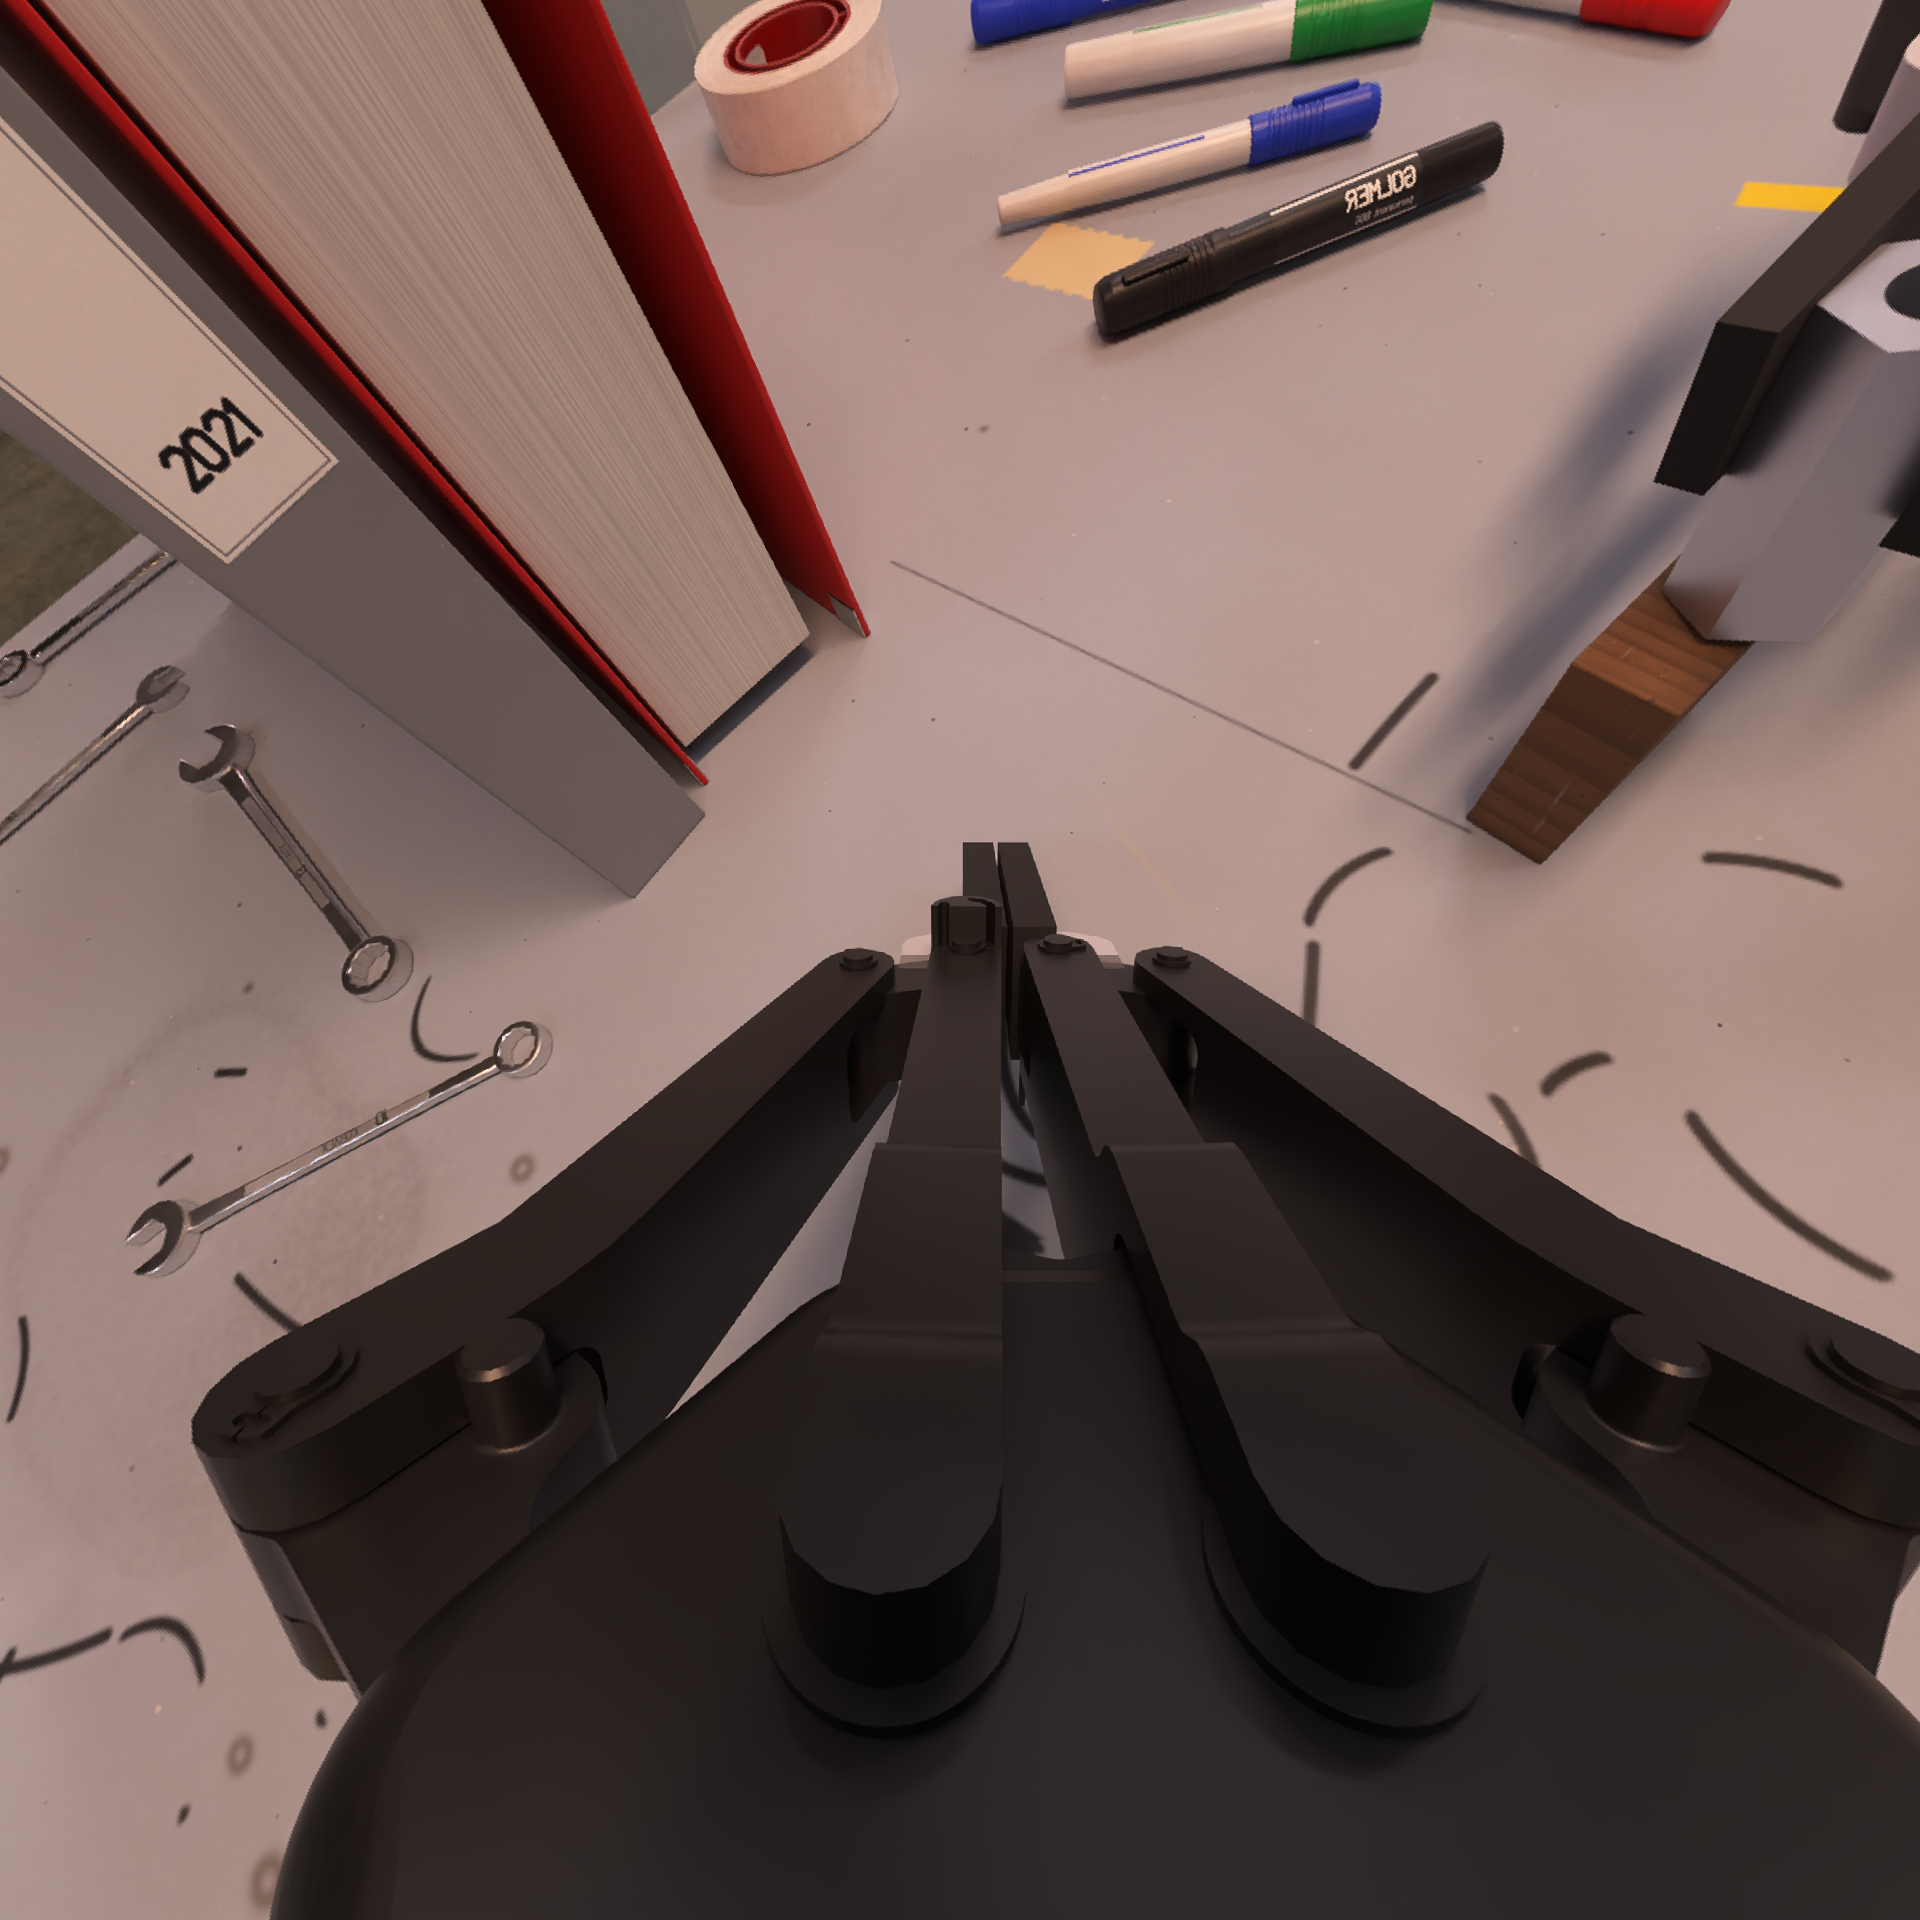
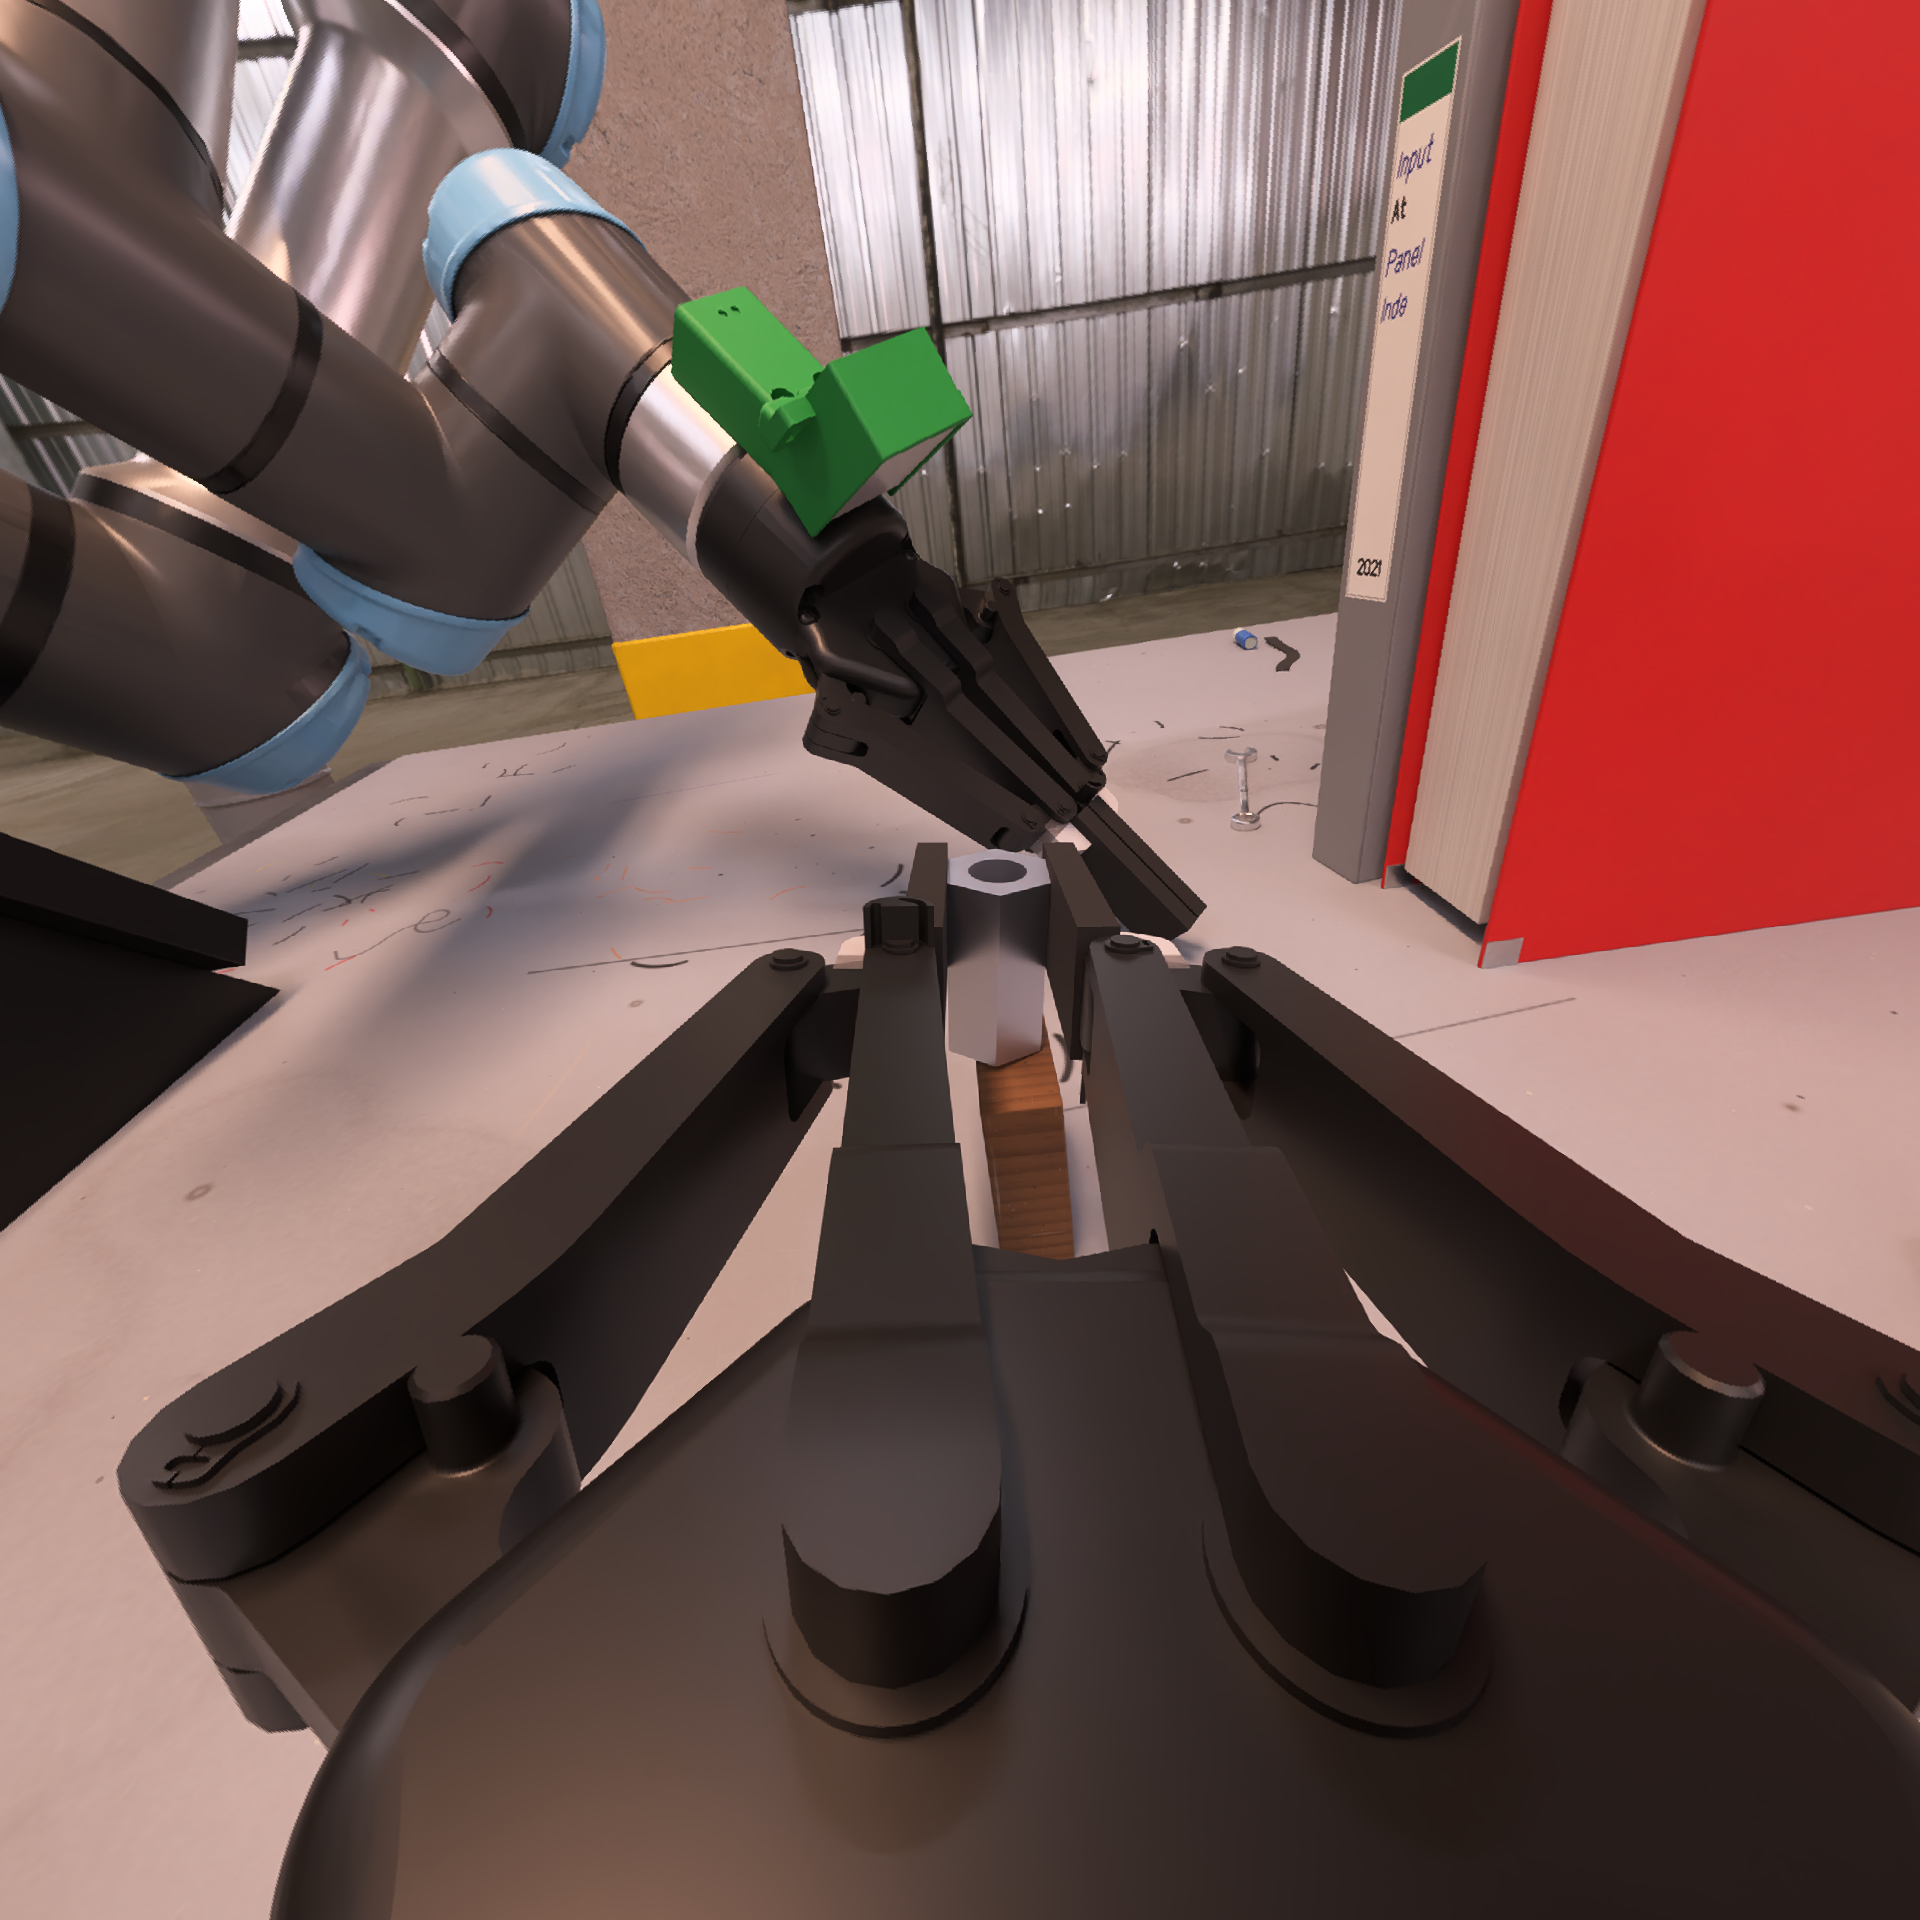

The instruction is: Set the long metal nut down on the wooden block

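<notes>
The long metal nut (image 2: 992, 956), a grey hex sleeve with a bore, stands upright between my right gripper's (image 2: 994, 875) fingers, which are shut on it. Its lower end sits at the far end of the wooden block (image 2: 1023, 1153); I cannot tell whether they touch. In the left wrist view the nut (image 1: 1808, 488) and the block (image 1: 1590, 727) are at the right edge. My left gripper (image 1: 997, 868) is shut and empty, low over the table left of the block. It also shows in the right wrist view (image 2: 1143, 883), just behind the nut.
A grey binder (image 1: 343, 582) and a red binder (image 1: 520, 343) stand at the left. Several wrenches (image 1: 291, 852) lie beside them. A tape roll (image 1: 795, 83) and several markers (image 1: 1299, 223) lie at the back.
</notes>
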